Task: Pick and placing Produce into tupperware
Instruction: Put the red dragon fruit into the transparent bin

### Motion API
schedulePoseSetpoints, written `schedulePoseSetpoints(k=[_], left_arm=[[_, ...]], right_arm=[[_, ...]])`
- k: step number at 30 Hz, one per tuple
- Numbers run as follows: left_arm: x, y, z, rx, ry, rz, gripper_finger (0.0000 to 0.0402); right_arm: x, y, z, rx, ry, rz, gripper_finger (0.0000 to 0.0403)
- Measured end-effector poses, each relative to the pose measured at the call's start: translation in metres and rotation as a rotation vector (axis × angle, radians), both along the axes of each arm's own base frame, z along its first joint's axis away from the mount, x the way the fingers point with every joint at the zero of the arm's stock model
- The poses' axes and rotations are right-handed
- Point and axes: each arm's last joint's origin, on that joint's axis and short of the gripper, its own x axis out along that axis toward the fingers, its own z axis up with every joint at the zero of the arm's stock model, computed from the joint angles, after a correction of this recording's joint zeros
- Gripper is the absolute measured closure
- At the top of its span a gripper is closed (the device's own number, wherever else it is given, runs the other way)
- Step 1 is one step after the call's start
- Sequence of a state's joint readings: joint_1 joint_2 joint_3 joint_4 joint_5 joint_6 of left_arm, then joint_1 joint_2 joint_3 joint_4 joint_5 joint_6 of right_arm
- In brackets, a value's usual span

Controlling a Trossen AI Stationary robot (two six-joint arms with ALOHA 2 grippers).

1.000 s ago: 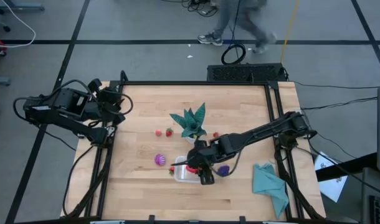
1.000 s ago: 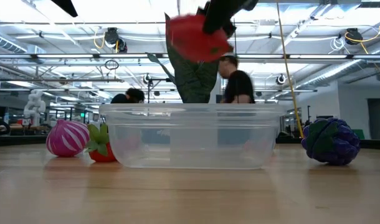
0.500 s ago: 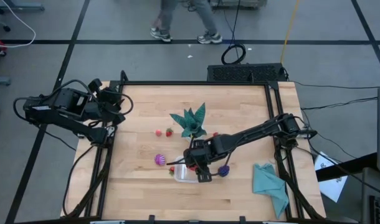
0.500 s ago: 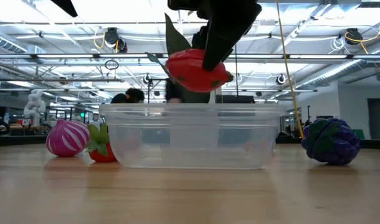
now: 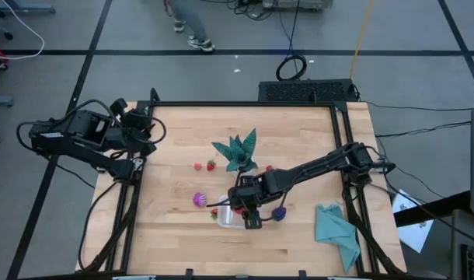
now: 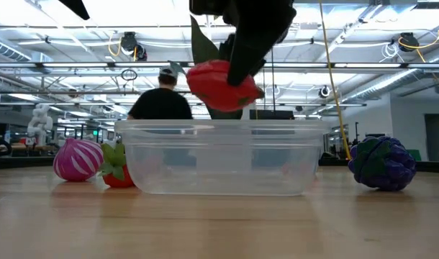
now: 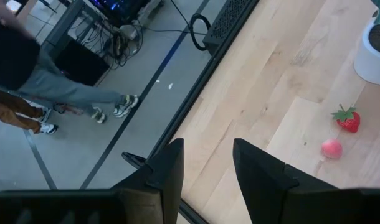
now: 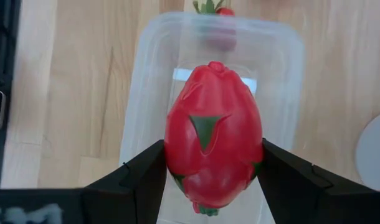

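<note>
While the right pincer [image 8: 210, 180] grips a large red fruit [image 8: 213, 134] by its flanks, that fruit hangs just above the open tupperware [image 6: 221, 160], clear of its rim in the low view. Egg-shaped and glossy, with smooth moulded red skin and green triangular scales, the fruit has a long axis that runs along the tupperware's own length in the right wrist view, its narrower tip pointing away from the wrist; seen from table height it lies roughly level, tipped a little. Two dark, flat-faced fingers [image 8: 137, 177] press on either side of its widest part. The tupperware is a clear, thin-walled plastic box, rectangular with rounded corners, standing on the pale wooden tabletop [image 5: 175, 132] and holding nothing that can be made out. Against the tupperware's far short end, outside the wall, lies a small red strawberry [image 8: 218, 11] with green leaves; in the low view it touches the wall. Just beyond that strawberry from the tupperware sits a pink-purple ball [image 6: 78, 160] with white stripes. On the tupperware's opposite side, a short way off, rests a dark purple knobbly piece [image 6: 381, 163]. Farther from the tupperware, past a teal spiky plant [image 5: 238, 150] in a white pot, lie another strawberry [image 7: 347, 119] and a small pink round piece [image 7: 331, 149]. A crumpled teal cloth [image 5: 335, 231] lies well off from the tupperware near the tabletop's edge. The left pincer [image 7: 205, 168], drawn narrow and holding nothing, waits over the tabletop's far corner, well apart from the tupperware.
</note>
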State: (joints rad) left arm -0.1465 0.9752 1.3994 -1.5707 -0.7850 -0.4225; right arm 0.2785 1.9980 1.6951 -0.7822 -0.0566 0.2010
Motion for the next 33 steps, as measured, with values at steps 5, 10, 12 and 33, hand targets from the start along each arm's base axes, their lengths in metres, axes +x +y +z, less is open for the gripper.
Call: schedulePoseSetpoints(k=[5,10,12,33], left_arm=[[0.0,0.0,0.0,-0.001,0.0,0.001,0.0256],[0.0,0.0,0.0,-0.004,-0.003,0.002,0.0256],[0.0,0.0,0.0,-0.004,-0.003,0.002,0.0256],[0.0,0.0,0.0,-0.005,-0.004,0.003,0.0256]], right_arm=[[0.002,0.005,-0.011,-0.005,0.028,0.003,0.0186],[0.001,0.007,-0.012,-0.003,0.038,-0.002,0.0186],[0.0,0.008,-0.012,-0.002,0.041,-0.006,0.0186],[-0.009,0.006,-0.04,-0.012,0.087,-0.02,0.0186]])
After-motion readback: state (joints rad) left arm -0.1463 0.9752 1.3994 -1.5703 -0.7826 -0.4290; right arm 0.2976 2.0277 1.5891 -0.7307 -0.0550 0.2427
